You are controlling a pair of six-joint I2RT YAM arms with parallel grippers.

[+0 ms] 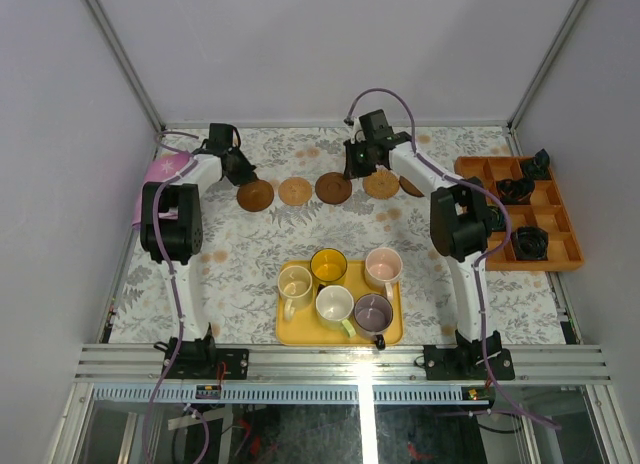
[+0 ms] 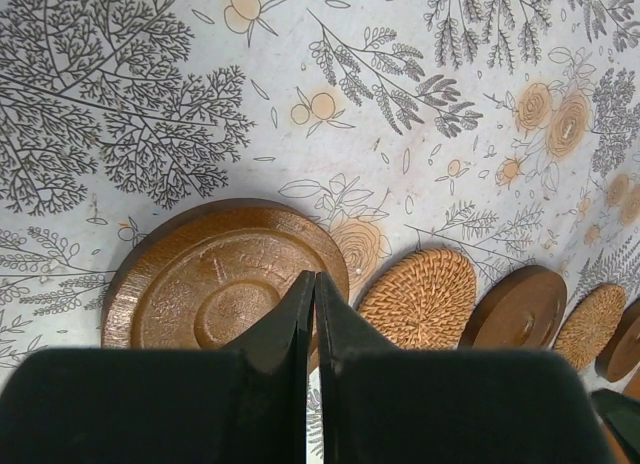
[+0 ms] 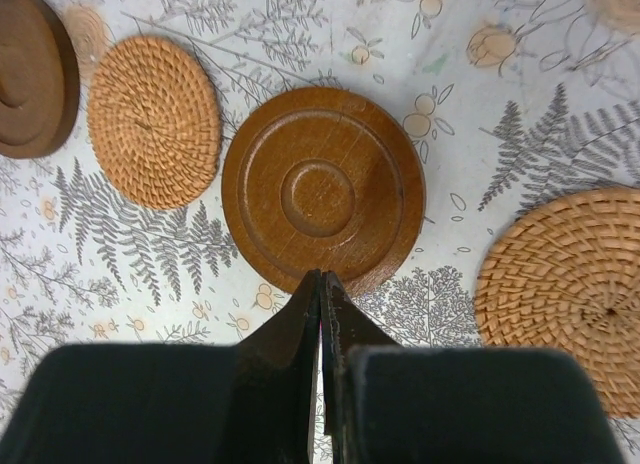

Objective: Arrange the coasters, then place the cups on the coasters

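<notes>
Several round coasters lie in a row across the far part of the table: a dark brown one [image 1: 255, 195], a woven tan one [image 1: 295, 191], a dark one [image 1: 333, 187], a woven one [image 1: 381, 183], and a dark one [image 1: 410, 186] partly under the right arm. My left gripper [image 1: 244, 173] [image 2: 315, 276] is shut and empty, its tips over the leftmost dark coaster [image 2: 225, 284]. My right gripper [image 1: 352, 168] [image 3: 321, 274] is also shut and empty, above the far rim of the middle dark coaster [image 3: 322, 189]. Several cups stand on the yellow tray [image 1: 285, 330]: cream [image 1: 294, 282], yellow [image 1: 328, 265], pink [image 1: 383, 266], pale green-white [image 1: 335, 304], purple-grey [image 1: 373, 311].
An orange compartment tray [image 1: 560, 252] holding black objects [image 1: 516, 190] sits at the right edge. A pink-purple round thing [image 1: 163, 169] lies at the far left beside the left arm. A floral cloth [image 1: 240, 274] covers the table.
</notes>
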